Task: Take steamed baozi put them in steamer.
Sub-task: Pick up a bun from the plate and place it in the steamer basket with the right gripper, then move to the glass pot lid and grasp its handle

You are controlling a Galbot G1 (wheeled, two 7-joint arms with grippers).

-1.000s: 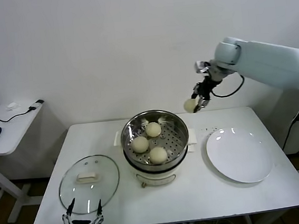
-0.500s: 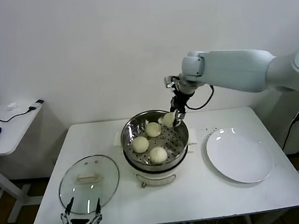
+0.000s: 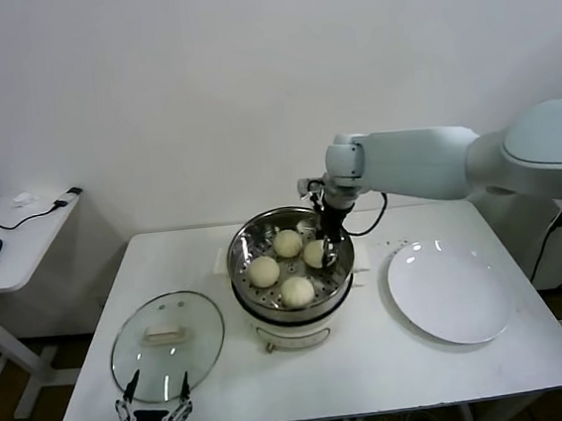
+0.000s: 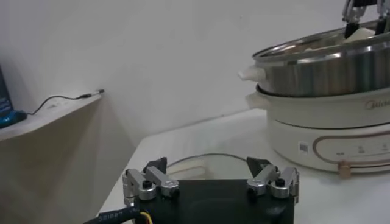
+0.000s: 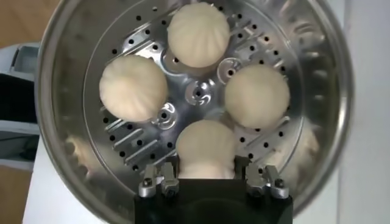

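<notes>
Four baozi [image 5: 206, 148] sit in the steamer [image 3: 339, 242]; the right gripper [image 3: 323, 253] clasps the one nearest the right rim. One plate [image 3: 449, 292] lies right. Left gripper [image 3: 157, 418] hangs spread wide at the table's [image 3: 376, 366] front edge beside one lid [image 3: 167, 344].

Right arm reaches in from the right, wrist bent down, right gripper [image 3: 325, 251] closed on a bun [image 5: 206, 146]. Left gripper [image 3: 157, 409] parked low at near left, fingers wide apart
</notes>
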